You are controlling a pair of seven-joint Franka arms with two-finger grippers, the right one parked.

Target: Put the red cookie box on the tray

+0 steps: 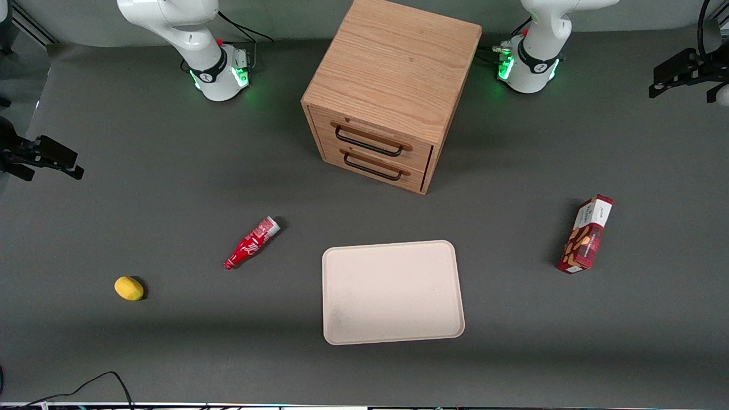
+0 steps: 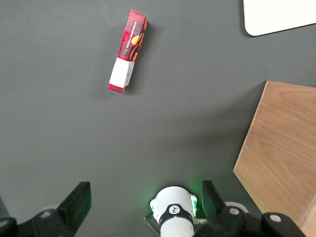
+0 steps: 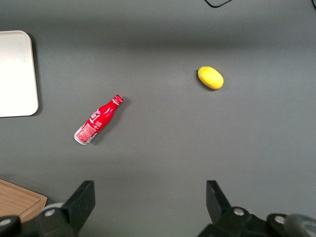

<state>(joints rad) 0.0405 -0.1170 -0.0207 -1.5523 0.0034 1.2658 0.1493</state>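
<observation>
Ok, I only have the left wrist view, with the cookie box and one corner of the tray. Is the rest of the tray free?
Observer: Yes, the tray carries nothing; the red cookie box lies on the table toward the working arm's end.
Operator: Anything else lying about?
Observer: A red bottle and a yellow fruit, both toward the parked arm's end.
Operator: And my hand?
Observer: The hand is open, raised at the working arm's end of the table, farther from the front camera than the box.
</observation>
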